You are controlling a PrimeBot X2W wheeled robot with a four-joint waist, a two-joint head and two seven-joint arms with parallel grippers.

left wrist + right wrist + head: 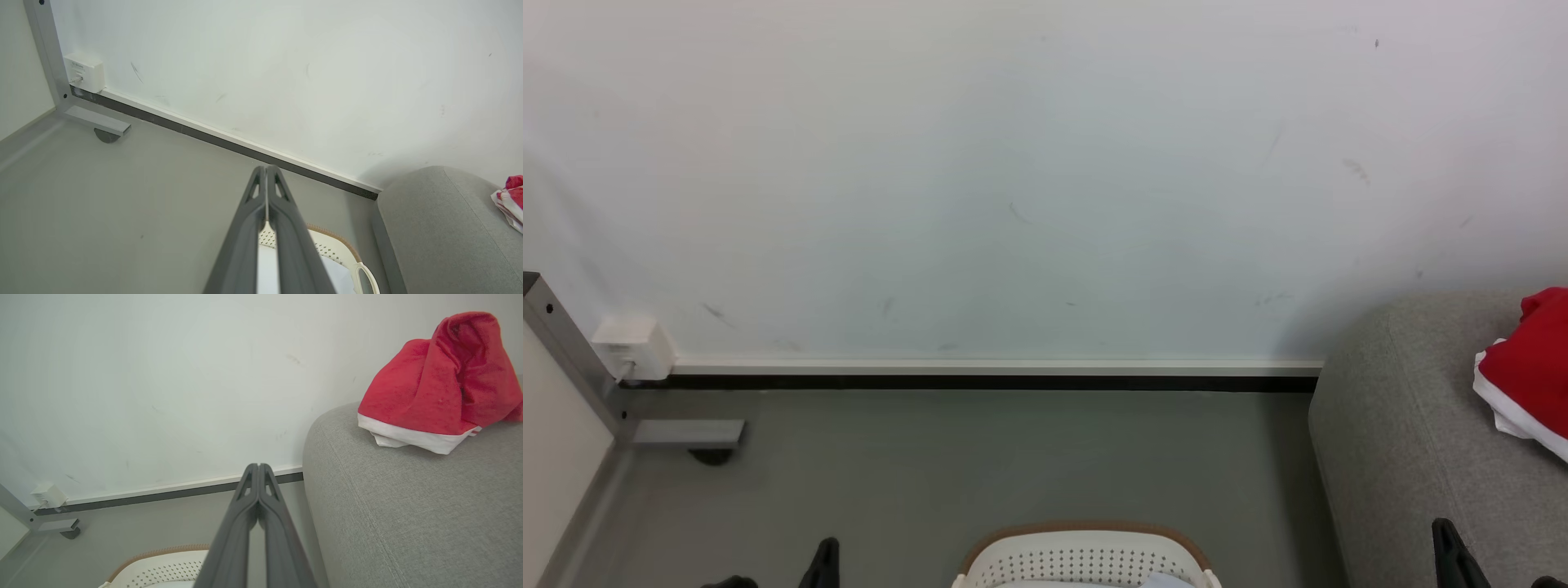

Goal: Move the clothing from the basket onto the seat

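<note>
A matt grey floor (980, 465) meets a white wall (1013, 163) flecked with dark scuffs. A white skirting strip (980, 366) over a black band runs along the joint. In the left corner are one small white box (633, 347) on the wall and one grey metal frame leg (568, 343) with a flat foot.

One basket (1086, 531) stands on the floor near the one seat (1405, 441). It is cream plastic with rows of small round holes, a tan rim and rounded corners. The seat is a grey woven upholstered block with padded, rounded edges.

The clothing (433, 384) lies on top of the seat as one crumpled red heap, soft and napped, with a white hem. How many garments it holds I cannot tell.

There are two hands. The left hand (267, 175) and the right hand (258, 473) each have their dark fingers pressed together at the tips, gripping nothing.
</note>
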